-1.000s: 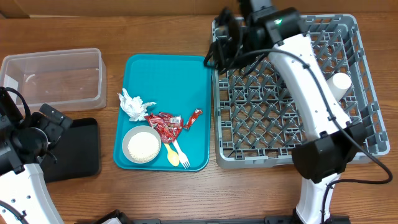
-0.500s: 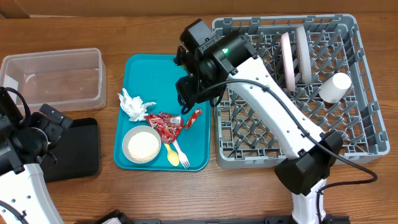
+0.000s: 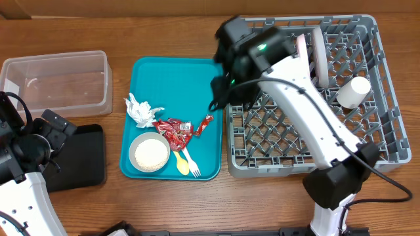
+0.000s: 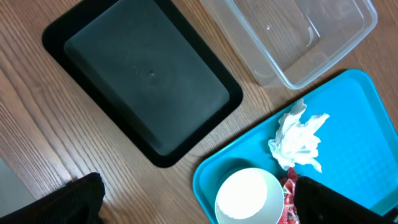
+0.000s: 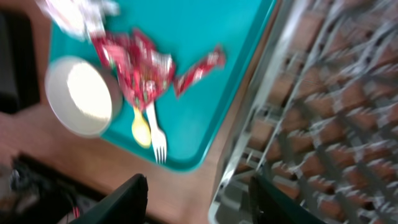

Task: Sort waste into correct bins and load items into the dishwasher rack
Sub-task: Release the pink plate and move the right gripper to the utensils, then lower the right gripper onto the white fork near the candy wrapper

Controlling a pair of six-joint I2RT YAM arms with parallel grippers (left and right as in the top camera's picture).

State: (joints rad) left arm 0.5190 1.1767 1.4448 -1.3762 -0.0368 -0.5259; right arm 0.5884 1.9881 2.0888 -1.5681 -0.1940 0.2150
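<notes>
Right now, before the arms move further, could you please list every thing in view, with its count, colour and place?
clear tub: one, transparent, far left
black tray: one, black, in front of the tub
teal tray: one, teal, middle
napkin: one, white, crumpled, teal tray's left side
wrappers: at least two, red, teal tray's centre
bowl: one, pale, teal tray's near left corner
grains: many, white, inside the bowl
spoon: one, yellow, right of the bowl
fork: one, white, beside the spoon
rack: one, grey, right of the teal tray
plates: two, pale, upright in the rack
cup: one, white, rack's right side
left hand: open, empty, near the black tray
right hand: open, empty, above the border between the teal tray and the rack
</notes>
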